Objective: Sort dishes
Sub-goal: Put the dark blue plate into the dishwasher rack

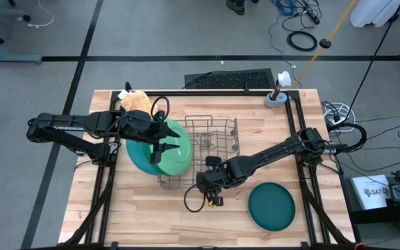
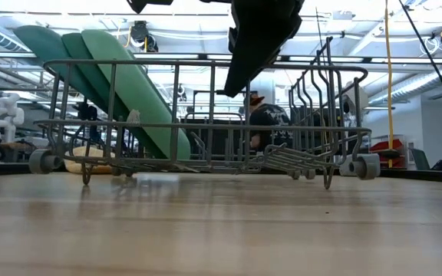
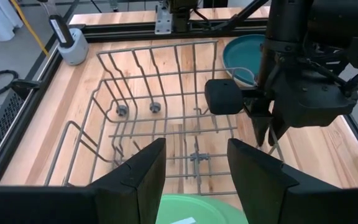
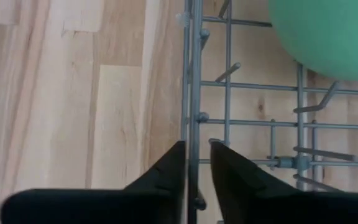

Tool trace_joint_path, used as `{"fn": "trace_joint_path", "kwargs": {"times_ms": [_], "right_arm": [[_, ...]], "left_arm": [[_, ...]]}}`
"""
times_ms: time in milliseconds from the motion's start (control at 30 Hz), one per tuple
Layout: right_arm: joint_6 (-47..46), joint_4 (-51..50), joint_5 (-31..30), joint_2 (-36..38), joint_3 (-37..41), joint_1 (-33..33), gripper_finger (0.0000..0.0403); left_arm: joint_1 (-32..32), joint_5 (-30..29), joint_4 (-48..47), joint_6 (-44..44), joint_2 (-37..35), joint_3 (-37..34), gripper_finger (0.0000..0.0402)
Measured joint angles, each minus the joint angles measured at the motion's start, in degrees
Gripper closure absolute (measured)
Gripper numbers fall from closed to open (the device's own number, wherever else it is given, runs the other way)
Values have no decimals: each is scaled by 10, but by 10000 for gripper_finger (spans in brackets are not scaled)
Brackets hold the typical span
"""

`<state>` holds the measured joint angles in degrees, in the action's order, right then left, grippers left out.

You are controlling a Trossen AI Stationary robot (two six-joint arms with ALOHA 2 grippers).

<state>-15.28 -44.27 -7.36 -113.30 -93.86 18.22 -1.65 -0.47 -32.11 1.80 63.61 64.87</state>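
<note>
Wire rack (image 1: 210,149) sits mid-table, taken as landmark here. Right gripper (image 4: 196,163) is at the rack's near rim, pointing down; its 2 fingers (image 4: 166,171) stand a narrow gap apart w/ the rim wire running between them, straddling it, and whether they actually pinch the wire can't be told. Nothing else is in that grip. In the low view the right arm hangs as a dark shape over the rack's middle, tip reaching below the top rail. Left gripper (image 3: 194,171) hovers at the rack's left end over the leaning plates, fingers (image 3: 138,174) clearly spread apart, holding nothing, w/ a light green rim showing just below between them. Dishes: 3 plates lean tilted against the rack's left end, stacked one against the next. Light green plate (image 1: 172,149) is nearest the rack, dark green plate (image 2: 90,73) is behind it, teal plate (image 1: 139,158) is outermost. A 4th dish, a dark teal plate (image 1: 271,205), lies flat on the table (image 1: 144,215), well apart from the rack, off its right near corner. A tan lump (image 1: 135,101) sits beyond the rack's left far corner, near the left arm.
</note>
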Motion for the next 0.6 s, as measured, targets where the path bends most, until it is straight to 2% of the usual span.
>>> {"fn": "trace_joint_path", "kwargs": {"times_ms": [333, 467, 600], "right_arm": [[47, -2, -35, 24, 0, -1, 217], [80, 3, -63, 61, 0, -1, 196], [100, -1, -106, 114, 0, 3, 195]], "left_arm": [[0, 0, 0, 0, 0, 0, 220], [0, 0, 5, 0, 0, 0, 220], [0, 0, 11, 0, 0, 0, 220]]}}
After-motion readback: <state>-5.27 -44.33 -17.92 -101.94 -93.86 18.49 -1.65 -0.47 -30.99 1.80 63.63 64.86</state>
